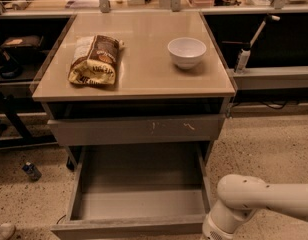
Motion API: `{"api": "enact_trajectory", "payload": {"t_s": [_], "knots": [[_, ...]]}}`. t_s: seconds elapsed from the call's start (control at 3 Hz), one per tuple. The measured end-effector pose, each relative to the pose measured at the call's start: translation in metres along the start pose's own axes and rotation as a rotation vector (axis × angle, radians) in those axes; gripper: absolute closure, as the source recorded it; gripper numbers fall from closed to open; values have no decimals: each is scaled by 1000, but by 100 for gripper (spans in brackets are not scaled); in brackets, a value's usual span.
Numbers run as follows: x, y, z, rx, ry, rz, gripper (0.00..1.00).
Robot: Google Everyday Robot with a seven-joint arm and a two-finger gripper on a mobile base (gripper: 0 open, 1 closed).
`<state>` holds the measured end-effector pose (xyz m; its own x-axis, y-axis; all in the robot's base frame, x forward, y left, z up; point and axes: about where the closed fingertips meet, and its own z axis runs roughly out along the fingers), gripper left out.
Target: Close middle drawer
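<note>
The middle drawer (pixel 139 204) is pulled far out of the cabinet, showing its bare grey box interior. Its plain front (pixel 129 229) lies along the bottom edge of the view. My white arm (pixel 254 199) comes in from the lower right and bends down beside the drawer's front right corner. My gripper is past the bottom edge, out of view.
Above the open drawer is a grey drawer front with pale scratch marks (pixel 139 129), slightly out. On the tan cabinet top (pixel 144 69) lie a chip bag (pixel 95 59) and a white bowl (pixel 186 51). Dark shelving stands on both sides. A small bottle (pixel 30 170) lies on the speckled floor at left.
</note>
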<state>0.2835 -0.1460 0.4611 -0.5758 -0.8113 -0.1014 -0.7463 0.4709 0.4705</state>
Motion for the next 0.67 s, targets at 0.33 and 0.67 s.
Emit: {"api": "enact_trajectory", "payload": {"t_s": [0.33,0.67], "knots": [[-12,-28,33,-2,-43,66,100],[-21,-49,48,8,-76,104,100]]}}
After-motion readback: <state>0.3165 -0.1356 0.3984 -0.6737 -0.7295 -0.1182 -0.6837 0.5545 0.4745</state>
